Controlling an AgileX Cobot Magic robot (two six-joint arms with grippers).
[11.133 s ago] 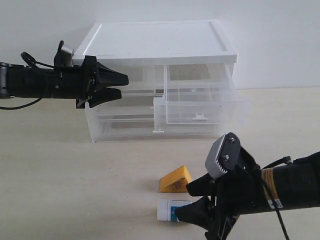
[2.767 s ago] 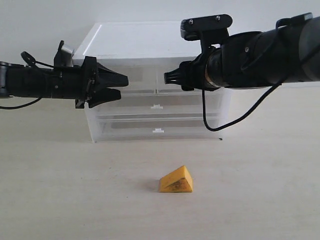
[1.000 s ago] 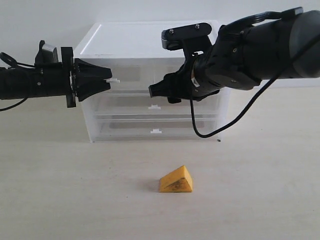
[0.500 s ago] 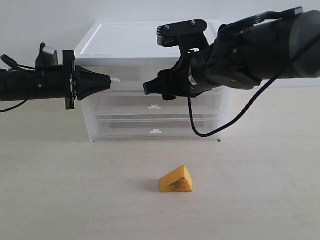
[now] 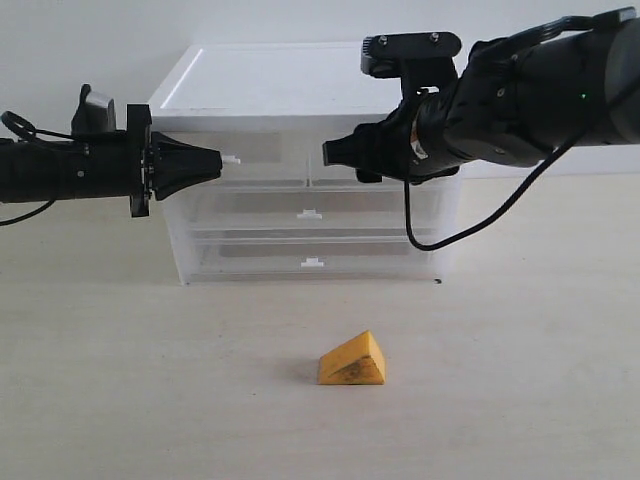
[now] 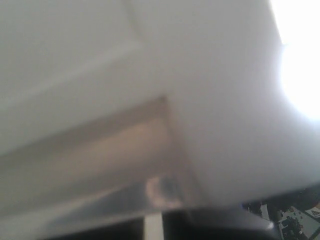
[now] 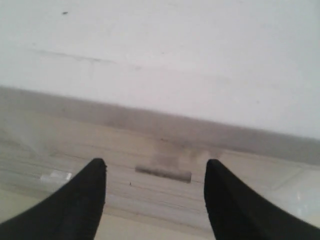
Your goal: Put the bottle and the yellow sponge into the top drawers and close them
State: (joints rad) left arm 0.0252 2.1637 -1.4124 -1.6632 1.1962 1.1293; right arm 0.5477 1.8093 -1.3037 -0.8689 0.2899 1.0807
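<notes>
Abt halfway, I reckon: small white pill bottle isn't in view, both translucent half-width top drawers (image 5: 268,166) of the white-topped plastic chest (image 5: 300,90) look shut, and the yellow-orange wedge-shaped sponge (image 5: 352,362) lies on the counter (image 5: 150,380) well in front, unstowed. Its long axis runs side to side across ext. view, thin edge toward the left arm's side. Left end effector (image 5: 216,160) is pressed together on a small white clip handle (image 5: 232,158); right end effector (image 7: 155,172) is spread, empty.
</notes>
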